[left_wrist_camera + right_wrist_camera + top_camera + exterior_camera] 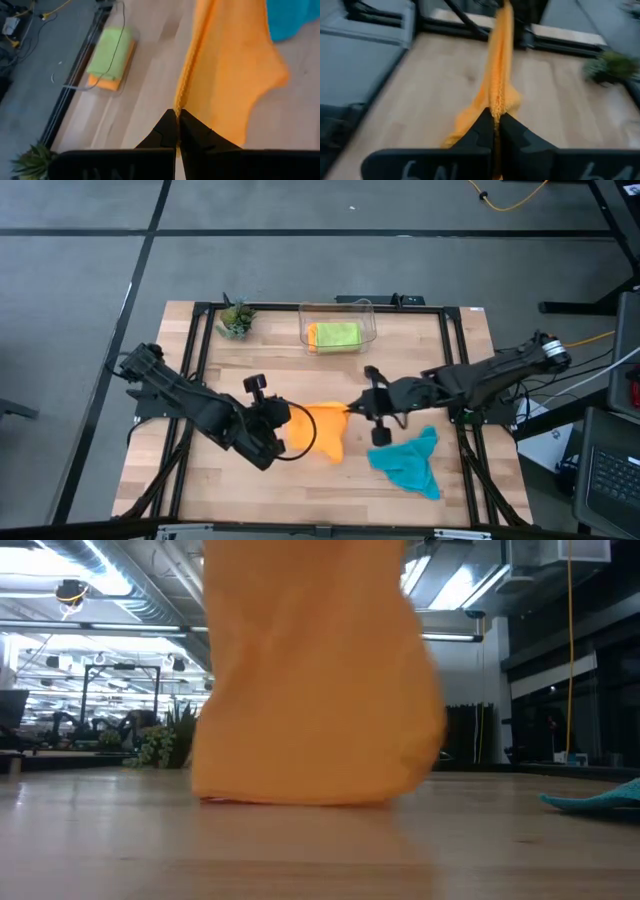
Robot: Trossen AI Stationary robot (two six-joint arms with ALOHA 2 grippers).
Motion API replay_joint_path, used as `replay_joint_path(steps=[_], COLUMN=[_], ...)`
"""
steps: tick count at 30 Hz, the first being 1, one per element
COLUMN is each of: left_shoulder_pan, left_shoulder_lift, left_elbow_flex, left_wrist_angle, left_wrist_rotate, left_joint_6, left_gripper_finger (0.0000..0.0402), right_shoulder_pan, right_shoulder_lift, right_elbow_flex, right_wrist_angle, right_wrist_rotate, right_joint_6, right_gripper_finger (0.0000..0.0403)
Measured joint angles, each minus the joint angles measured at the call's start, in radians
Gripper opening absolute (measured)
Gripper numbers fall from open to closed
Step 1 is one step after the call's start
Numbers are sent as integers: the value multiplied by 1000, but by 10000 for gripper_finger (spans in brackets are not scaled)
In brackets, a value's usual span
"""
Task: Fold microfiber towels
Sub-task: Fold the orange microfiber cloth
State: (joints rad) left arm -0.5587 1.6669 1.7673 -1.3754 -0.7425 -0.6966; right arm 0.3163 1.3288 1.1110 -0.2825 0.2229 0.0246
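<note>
An orange towel [322, 432] hangs over the middle of the table between my two grippers. My left gripper [288, 425] is shut on its left end and my right gripper [350, 408] is shut on its right end. In the low view the towel's lower edge [300, 800] reaches the tabletop. A teal towel [408, 462] lies crumpled on the table near the front right. A lime green towel [335, 335] lies folded on top of another orange one [102, 82] inside the clear bin [338, 308]. My left gripper pinches the orange towel's upper edge [179, 102] at one end between its two fingers, slanting down from the table's left. The cloth runs taut from there toward the other gripper and hangs below. My right gripper pinches the same upper edge at its other end [496, 107] between its two fingers, slanting down from the table's right. The edge is bunched at the fingers and stretches away toward my left gripper.
The clear bin stands at the back centre, and a small potted plant [236, 318] at the back left. A black frame [195, 340] runs along the table's sides. Bare wood [230, 480] lies at the front left.
</note>
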Motion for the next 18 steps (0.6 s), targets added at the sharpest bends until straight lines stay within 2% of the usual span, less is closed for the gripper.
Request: replay_joint_path(steps=[2,10,18], left_shoulder_pan=[-1,-52,-132], left_shoulder_lift=[0,0,-2], left_elbow_flex=[39,143,150], left_wrist_angle=[4,88,267], left_wrist_rotate=[0,4,3], left_joint_6=[0,30,35], left_gripper_finger=[0,0,0], right_shoulder_pan=[19,126,226], right_shoulder_lift=[-21,-48,-38], right_elbow_flex=[0,28,125], right_wrist_angle=[9,16,9], right_wrist_rotate=[-29,-34,-21], right_joint_6=[23,97,106], right_gripper_finger=[9,9,7])
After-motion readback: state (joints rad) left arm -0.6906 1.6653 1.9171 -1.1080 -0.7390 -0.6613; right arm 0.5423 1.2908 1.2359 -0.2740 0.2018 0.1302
